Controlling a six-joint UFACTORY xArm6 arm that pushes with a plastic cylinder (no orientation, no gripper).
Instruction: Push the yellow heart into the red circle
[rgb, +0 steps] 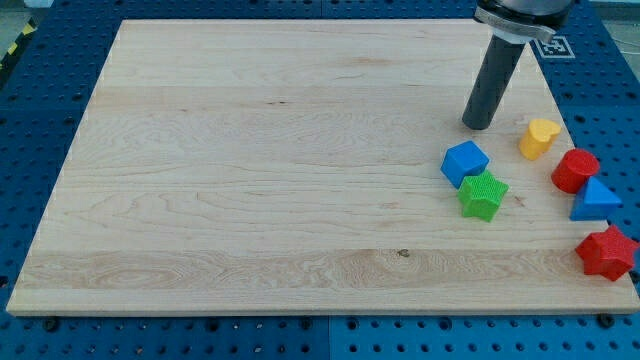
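Observation:
The yellow heart (539, 137) lies near the board's right edge. The red circle (575, 170) lies just below and to the right of it, a small gap between them. My tip (479, 125) rests on the board to the left of the yellow heart, a little above its level, with a clear gap between them. The dark rod rises from the tip toward the view's top.
A blue block (464, 162) and a green star (483, 195) touch each other below my tip. A blue triangle (596, 200) sits below the red circle, and a red star (606, 252) lies at the board's (250, 180) right edge lower down.

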